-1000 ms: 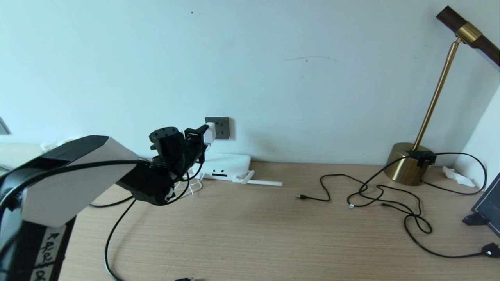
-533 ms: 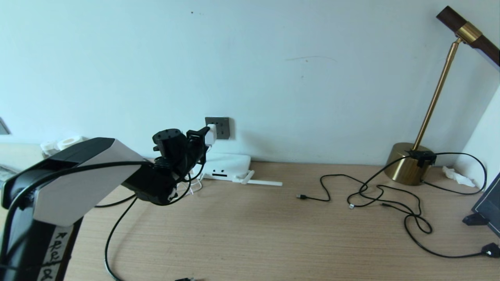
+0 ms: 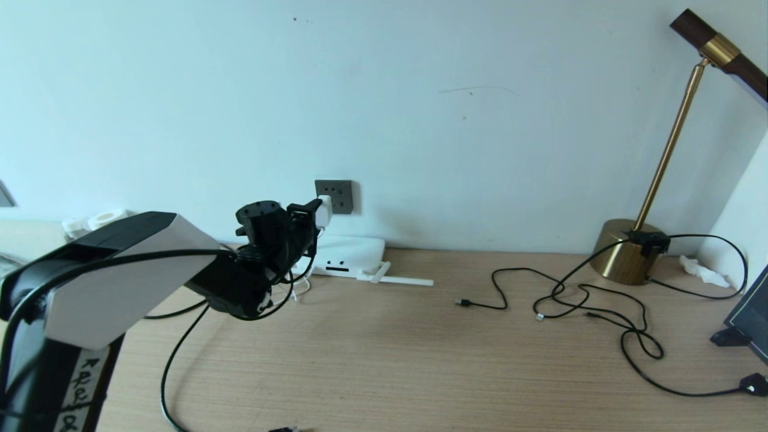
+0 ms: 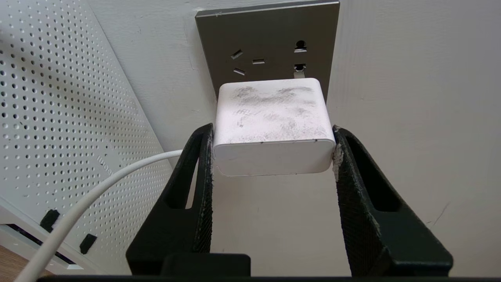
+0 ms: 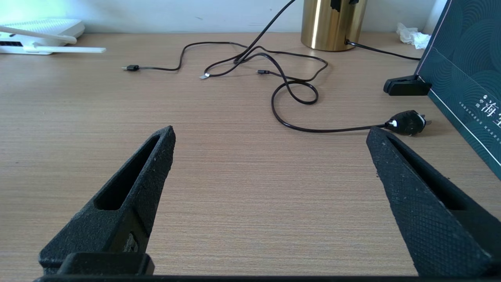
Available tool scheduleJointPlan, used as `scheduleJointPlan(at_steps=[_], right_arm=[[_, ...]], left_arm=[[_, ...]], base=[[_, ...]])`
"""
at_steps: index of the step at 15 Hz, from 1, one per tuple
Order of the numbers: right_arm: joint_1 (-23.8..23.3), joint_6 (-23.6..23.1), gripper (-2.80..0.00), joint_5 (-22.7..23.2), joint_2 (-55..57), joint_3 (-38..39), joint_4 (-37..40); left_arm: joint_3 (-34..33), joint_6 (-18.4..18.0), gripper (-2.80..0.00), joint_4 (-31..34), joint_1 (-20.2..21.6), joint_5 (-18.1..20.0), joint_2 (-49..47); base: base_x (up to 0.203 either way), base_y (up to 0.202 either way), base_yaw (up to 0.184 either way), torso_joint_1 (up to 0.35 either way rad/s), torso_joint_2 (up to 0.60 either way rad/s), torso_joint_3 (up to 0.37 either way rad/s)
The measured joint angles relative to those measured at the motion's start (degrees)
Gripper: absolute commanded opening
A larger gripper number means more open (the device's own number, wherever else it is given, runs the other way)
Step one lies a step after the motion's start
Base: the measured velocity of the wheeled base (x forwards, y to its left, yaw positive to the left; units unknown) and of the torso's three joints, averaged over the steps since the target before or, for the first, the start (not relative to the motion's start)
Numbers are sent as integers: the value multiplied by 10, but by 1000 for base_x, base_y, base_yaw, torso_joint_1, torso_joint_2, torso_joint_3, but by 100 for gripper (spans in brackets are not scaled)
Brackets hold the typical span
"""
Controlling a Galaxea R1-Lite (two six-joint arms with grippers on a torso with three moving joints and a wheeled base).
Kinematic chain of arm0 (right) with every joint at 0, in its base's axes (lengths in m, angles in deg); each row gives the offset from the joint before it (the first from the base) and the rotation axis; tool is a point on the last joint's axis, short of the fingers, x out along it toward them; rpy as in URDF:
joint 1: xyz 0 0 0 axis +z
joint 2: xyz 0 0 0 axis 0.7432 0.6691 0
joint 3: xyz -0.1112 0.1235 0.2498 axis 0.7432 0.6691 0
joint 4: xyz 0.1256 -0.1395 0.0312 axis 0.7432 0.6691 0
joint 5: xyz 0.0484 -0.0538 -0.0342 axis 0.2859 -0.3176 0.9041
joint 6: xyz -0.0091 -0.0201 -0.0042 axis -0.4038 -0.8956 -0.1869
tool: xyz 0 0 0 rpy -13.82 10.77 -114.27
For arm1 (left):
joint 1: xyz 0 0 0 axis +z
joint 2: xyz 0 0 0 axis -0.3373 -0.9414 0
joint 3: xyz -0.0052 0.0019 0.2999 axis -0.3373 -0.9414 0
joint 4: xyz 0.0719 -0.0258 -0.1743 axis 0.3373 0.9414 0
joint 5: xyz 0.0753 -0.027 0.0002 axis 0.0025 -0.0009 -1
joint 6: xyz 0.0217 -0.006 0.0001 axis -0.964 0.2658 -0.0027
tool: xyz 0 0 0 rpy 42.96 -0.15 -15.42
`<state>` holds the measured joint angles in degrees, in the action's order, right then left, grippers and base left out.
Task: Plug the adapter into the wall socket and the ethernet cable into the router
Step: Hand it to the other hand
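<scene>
Wooden desk (image 3: 384, 348) below, pale wall behind. Right gripper (image 5: 270, 145) parked low, fingers wide apart, empty. Left gripper (image 4: 273, 133) clamped on adapter (image 4: 272, 125), pressed against wall socket (image 4: 270, 43). Probably light, rigid, smooth; best held by flat sides.

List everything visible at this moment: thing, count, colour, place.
adapter: one, white, against the wall socket, between the left fingers
wall socket: one, dark grey, on the wall
router: one, white, on the desk below the socket
thin cords: several, black, tangled on the desk's right side
lamp: one, brass, desk's right rear
desk: one, light wood
left gripper: black, shut on the adapter
right gripper: black, open above the desk
</scene>
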<state>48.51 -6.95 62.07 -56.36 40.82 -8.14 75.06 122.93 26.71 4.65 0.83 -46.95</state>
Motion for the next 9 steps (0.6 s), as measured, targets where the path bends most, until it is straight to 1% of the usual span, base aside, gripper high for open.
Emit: scheduleJointPlan(at_steps=[3,9], right_arm=[[0,0,0,0,0,0,0],[0,0,0,0,0,0,0]], left_arm=[[0,-1,-280,13,-1,-2,7],[0,0,-280,14,-6,-2,11]], base=[[0,0,0,0,0,0],[0,0,0,0,0,0]])
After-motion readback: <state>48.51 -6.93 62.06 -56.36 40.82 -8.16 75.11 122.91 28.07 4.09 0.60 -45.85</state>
